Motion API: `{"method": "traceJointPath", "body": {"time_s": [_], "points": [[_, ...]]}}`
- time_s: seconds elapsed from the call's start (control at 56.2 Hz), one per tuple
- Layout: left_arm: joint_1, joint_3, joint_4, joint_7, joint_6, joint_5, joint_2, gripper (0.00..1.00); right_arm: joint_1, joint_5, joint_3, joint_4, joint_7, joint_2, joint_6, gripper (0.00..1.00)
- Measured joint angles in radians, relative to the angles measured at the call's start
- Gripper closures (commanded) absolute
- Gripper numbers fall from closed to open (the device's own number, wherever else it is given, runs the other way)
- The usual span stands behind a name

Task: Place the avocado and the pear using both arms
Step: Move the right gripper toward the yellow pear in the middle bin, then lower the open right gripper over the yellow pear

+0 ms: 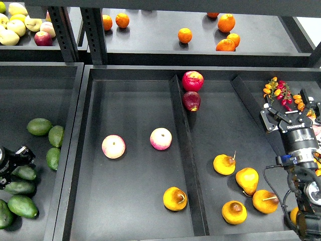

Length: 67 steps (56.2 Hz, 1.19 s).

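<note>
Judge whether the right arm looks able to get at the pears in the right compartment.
Probably yes: the right gripper hovers at that compartment's right edge, and the nearest pears lie uncovered just left of the arm, with nothing between them.

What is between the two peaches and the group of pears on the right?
In the head view, a dark divider wall runs between the peaches and the pears; one pear lies on the peaches' side.

Our right arm [303, 165] is black, built of stacked cylindrical segments with a white printed label on the wrist, a blue fitting below it and a thin black cable looping alongside. Its claw [290, 113] is black with silver screws. Our left arm [11, 159] shows only as a dark, blocky black end.
</note>
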Motion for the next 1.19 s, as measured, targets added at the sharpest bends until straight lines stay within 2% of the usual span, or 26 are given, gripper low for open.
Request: {"method": "traceJointPath", "body": {"time_s": [0.16, 0.356, 0.552, 0.783, 0.979, 1.192], "points": [[0.000, -0.001, -0.001, 0.000, 0.000, 0.000, 0.000, 0.28, 0.002, 0.000, -0.090, 0.036, -0.168, -0.082, 0.000, 0.00], [0.000, -0.001, -0.005, 0.000, 0.000, 0.001, 0.000, 0.28, 0.023, 0.014, -0.241, 0.078, -0.245, -0.198, 0.000, 0.00], [0.001, -0.001, -0.005, 0.000, 0.000, 0.006, -0.013, 0.24, 0.071, 0.017, -0.431, 0.129, -0.258, -0.317, 0.000, 0.00], [-0.004, 0.000, -0.007, 0.000, 0.000, 0.007, -0.022, 0.21, 0.236, 0.006, -0.818, 0.128, -0.258, -0.507, 0.000, 0.00], [-0.008, 0.000, -0.007, 0.000, 0.000, 0.007, -0.041, 0.19, 0.327, -0.067, -1.036, 0.112, -0.258, -0.538, 0.000, 0.00], [-0.012, -0.003, -0.007, 0.000, 0.000, 0.006, -0.064, 0.19, 0.346, -0.169, -1.091, 0.092, -0.258, -0.492, 0.000, 0.00]]}}
